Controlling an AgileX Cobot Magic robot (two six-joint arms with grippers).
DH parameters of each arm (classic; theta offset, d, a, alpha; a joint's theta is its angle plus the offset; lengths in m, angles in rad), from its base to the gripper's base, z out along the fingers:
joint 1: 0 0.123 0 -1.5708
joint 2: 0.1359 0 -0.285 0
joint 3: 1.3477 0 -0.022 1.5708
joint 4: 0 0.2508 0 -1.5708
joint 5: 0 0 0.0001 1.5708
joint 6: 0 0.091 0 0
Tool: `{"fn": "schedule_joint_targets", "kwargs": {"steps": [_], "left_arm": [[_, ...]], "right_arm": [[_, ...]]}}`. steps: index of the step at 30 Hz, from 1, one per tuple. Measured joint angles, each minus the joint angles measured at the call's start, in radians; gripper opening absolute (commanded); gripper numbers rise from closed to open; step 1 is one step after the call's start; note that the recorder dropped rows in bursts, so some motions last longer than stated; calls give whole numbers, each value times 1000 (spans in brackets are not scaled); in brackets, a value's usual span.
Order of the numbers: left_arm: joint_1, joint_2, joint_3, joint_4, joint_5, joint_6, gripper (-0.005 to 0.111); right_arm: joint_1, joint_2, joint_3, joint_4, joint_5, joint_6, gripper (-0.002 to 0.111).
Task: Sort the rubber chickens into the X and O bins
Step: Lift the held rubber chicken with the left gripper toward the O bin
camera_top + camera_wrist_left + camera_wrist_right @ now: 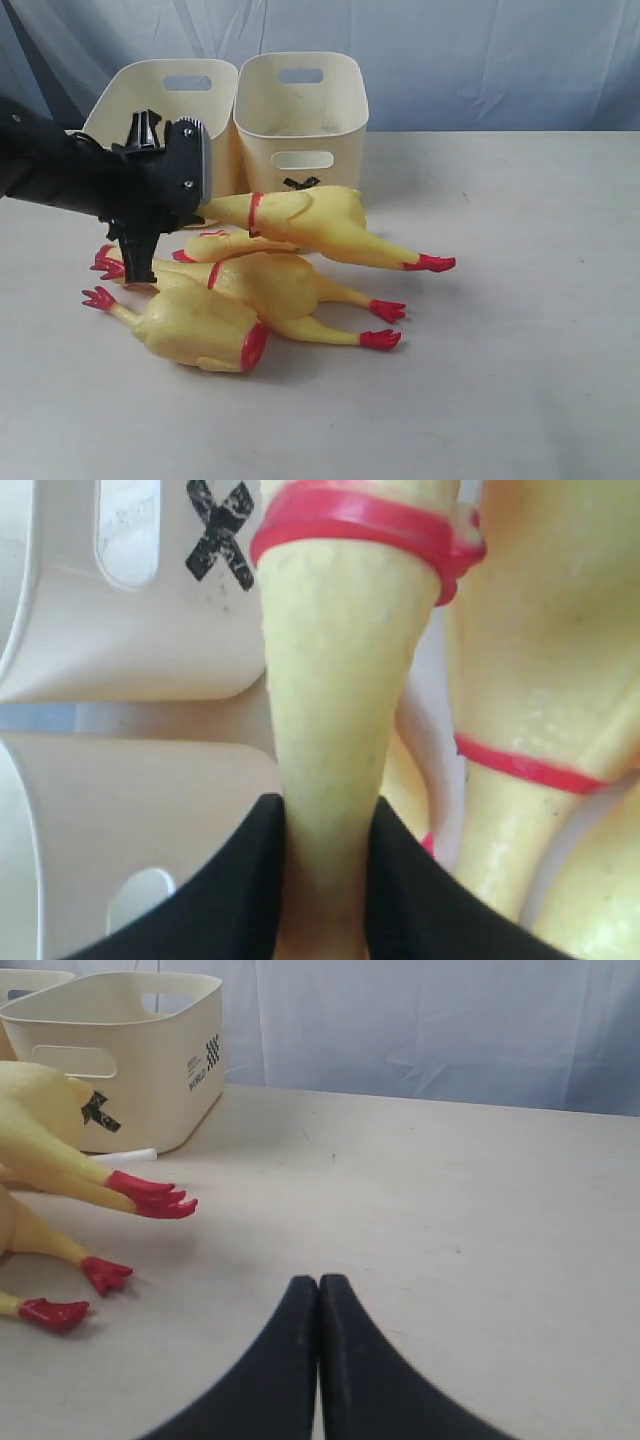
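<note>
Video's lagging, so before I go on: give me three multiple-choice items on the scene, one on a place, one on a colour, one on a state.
1. In the exterior view, where does the X bin stand relative to the other bin?
A. left of it
B. right of it
C. stacked inside it

2. The band on the held chicken's neck is:
A. blue
B. red
C. green

3. The left gripper is:
A. open over the table
B. shut, empty
C. shut on the chicken's neck

Answers:
1 B: the black X shows on the right-hand bin's front.
2 B: both views show it red.
3 C: the left wrist view shows both fingers pressing the neck.
</note>
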State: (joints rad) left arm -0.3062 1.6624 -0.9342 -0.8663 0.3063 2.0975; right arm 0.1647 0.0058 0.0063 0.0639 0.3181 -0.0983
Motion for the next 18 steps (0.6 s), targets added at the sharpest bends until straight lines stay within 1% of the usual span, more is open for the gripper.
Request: {"fn": "schedule_joint_targets", "kwargs": {"steps": [4,5,6,7,8,9,10,11,12,14,16,18], "left_arm": [[0,-48,0,-33,123,0,0],[0,-76,0,-95,178,0,0],[-1,-88,0,-128,191,0,0],[-1,-117,0,-226,205,-22,0],[-2,-130,0,-267,202,-47,0],[-5,-163,0,-364,171,-111,0],[-4,-179,0,-398,145,-141,0],[-4,-210,0,-463,69,-225,0],[-4,-222,0,-482,31,-262,0],[-4,-266,0,-515,-145,-432,0],[-4,-285,0,-530,-231,-513,0],[-4,-289,0,-542,-258,-536,0]], "right_arm": [[0,0,0,0,0,0,0],[0,0,0,0,0,0,0],[0,0,0,0,0,0,0],[0,0,0,0,0,0,0],[0,0,0,0,0,0,0],[0,0,0,0,0,0,0],[0,0,0,0,0,0,0],[0,0,0,0,0,0,0],[0,0,0,0,0,0,0],[0,0,0,0,0,0,0],[0,0,0,0,0,0,0],[0,0,0,0,0,0,0]]}}
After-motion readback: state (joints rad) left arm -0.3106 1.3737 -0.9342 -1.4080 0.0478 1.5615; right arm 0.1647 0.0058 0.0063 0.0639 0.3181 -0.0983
